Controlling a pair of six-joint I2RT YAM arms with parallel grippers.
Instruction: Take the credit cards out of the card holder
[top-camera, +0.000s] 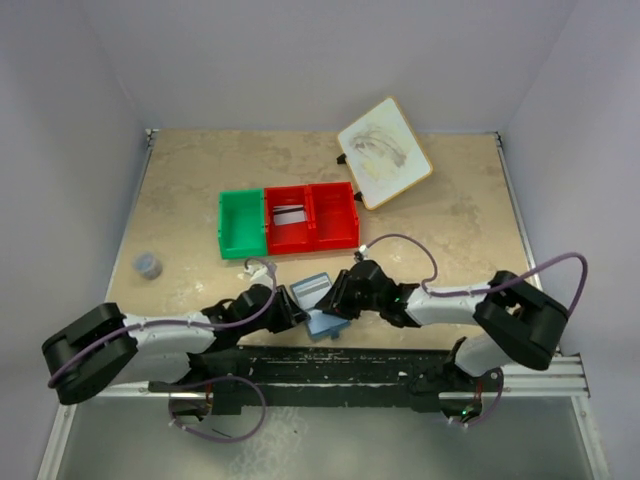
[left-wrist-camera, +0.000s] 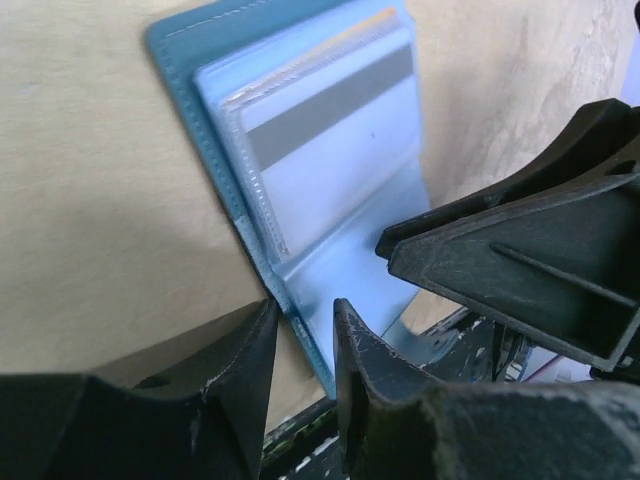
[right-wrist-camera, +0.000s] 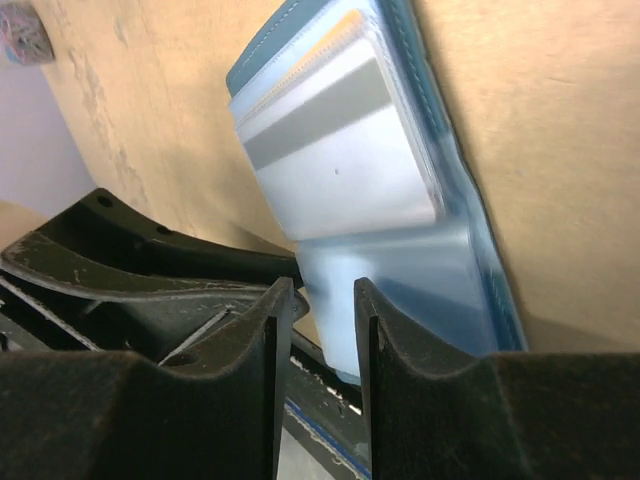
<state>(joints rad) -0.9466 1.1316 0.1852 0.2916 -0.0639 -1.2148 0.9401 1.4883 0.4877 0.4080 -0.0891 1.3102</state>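
Now the left hand (left-wrist-camera: 305, 330) pinches the lower edge of the card holder (left-wrist-camera: 345, 265), jaws partly open. The right hand (right-wrist-camera: 325, 330) is narrowly parted at its pale panel, grip unclear. The holder is open by the near edge of the bench (top-camera: 180, 200), striped card (left-wrist-camera: 330, 150) sleeved. Next, I'd say: catch that card's edge.

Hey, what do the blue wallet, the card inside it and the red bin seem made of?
The wallet looks like matte blue leather or imitation, given its stitched edge. The card seems glossy plastic, grey-white with a dark stripe, behind a clear sleeve. The red bin looks like smooth moulded plastic.
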